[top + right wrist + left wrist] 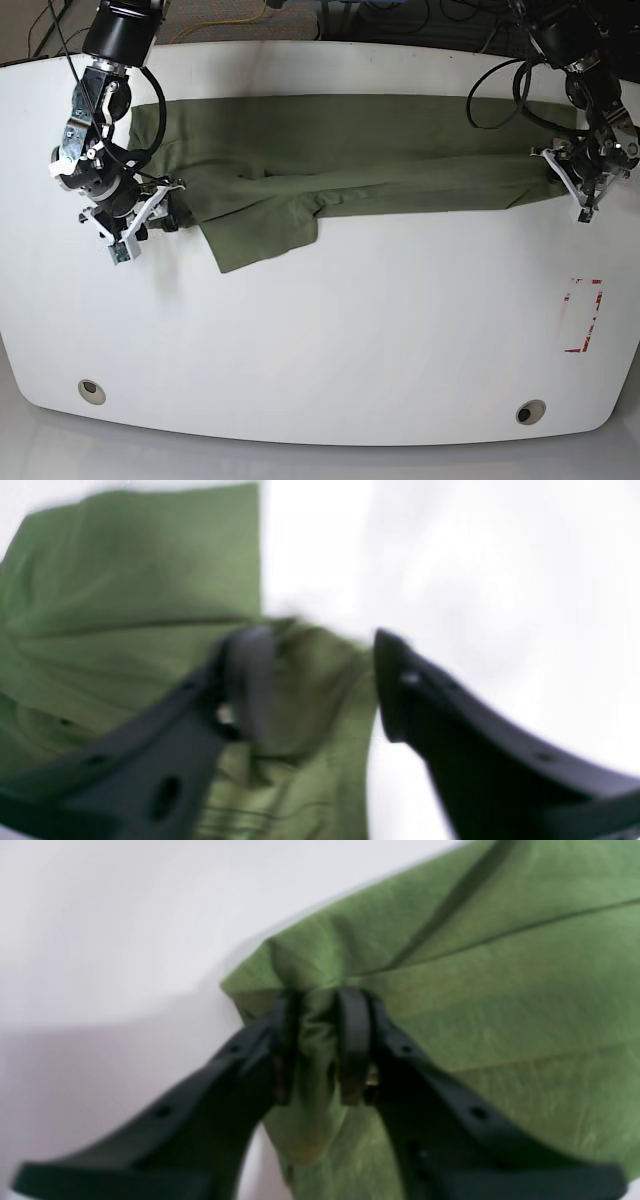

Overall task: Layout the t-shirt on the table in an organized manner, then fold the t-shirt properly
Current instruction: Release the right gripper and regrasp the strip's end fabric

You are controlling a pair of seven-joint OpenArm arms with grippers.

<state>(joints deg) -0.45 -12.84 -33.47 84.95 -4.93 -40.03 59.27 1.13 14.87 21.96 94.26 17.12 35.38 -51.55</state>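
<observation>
White and glossy, your table [330, 330] carries little besides the cloth: a red tape mark [583, 316] near its right edge and two round holes [91, 390] toward the near edge, one at each corner. Cables [495, 90] loop down at the far right, beside the arm there. Nothing blocks either arm.

Your t-shirt [350, 160] lies stretched in a long band across the far half of the table, with one flap hanging nearer at the left. Your left pincer [320, 1040] sits at the band's right end, its jaws close together with a bunched fold of cloth pinched between them. Your right pincer [320, 680] sits at the left end, jaws spread wide; cloth lies between them, but the far jaw stands clear of it.
</observation>
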